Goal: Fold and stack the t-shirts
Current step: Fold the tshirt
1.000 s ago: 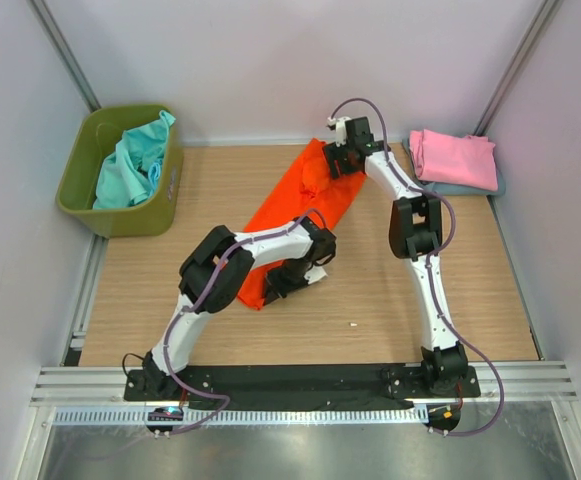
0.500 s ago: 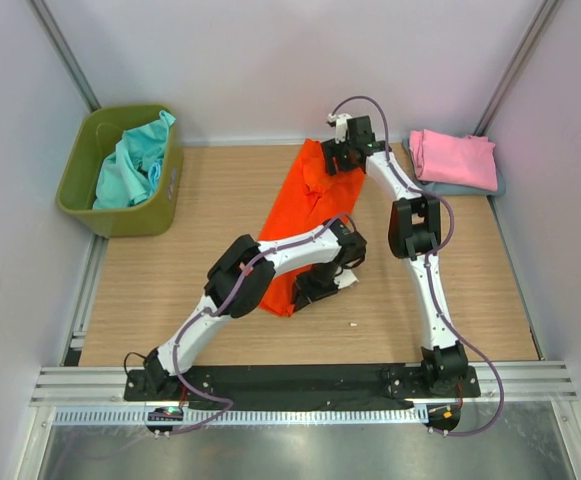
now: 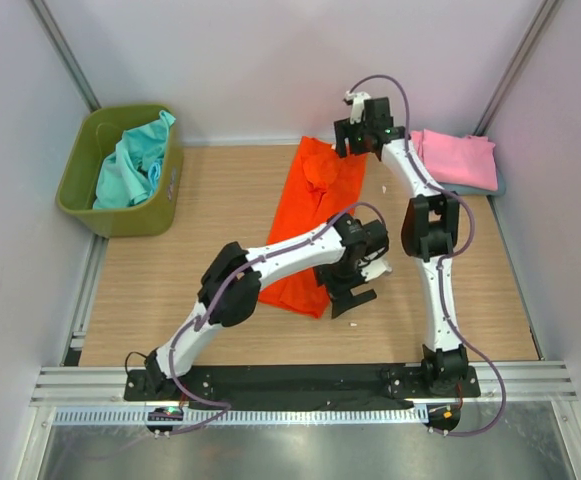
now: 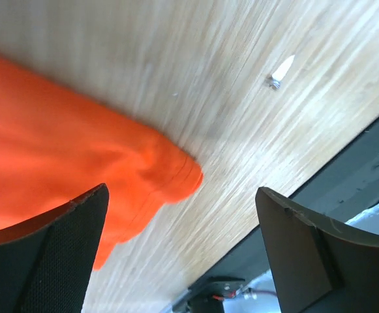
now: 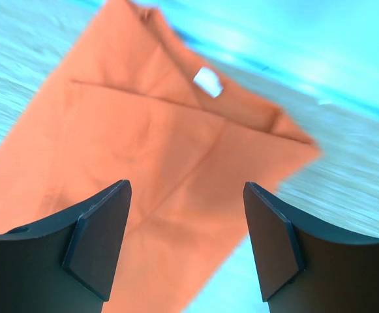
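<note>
A bright orange t-shirt lies folded into a long strip down the middle of the table. My left gripper hovers open just off the strip's near right corner. In the left wrist view that orange corner sits between the spread fingers of my left gripper, which grips nothing. My right gripper stands open above the shirt's far end. The right wrist view shows the flat orange cloth below my right gripper. A folded pink t-shirt rests on a grey-blue one at the back right.
An olive-green bin at the back left holds crumpled teal t-shirts. A small white scrap lies on the wood near the left gripper. The black front rail runs close in front of it. Grey walls enclose the table.
My left gripper dragged the shirt's near end to the right, then opened and let it go. The right gripper rose from the far end. The strip now lies straighter.
</note>
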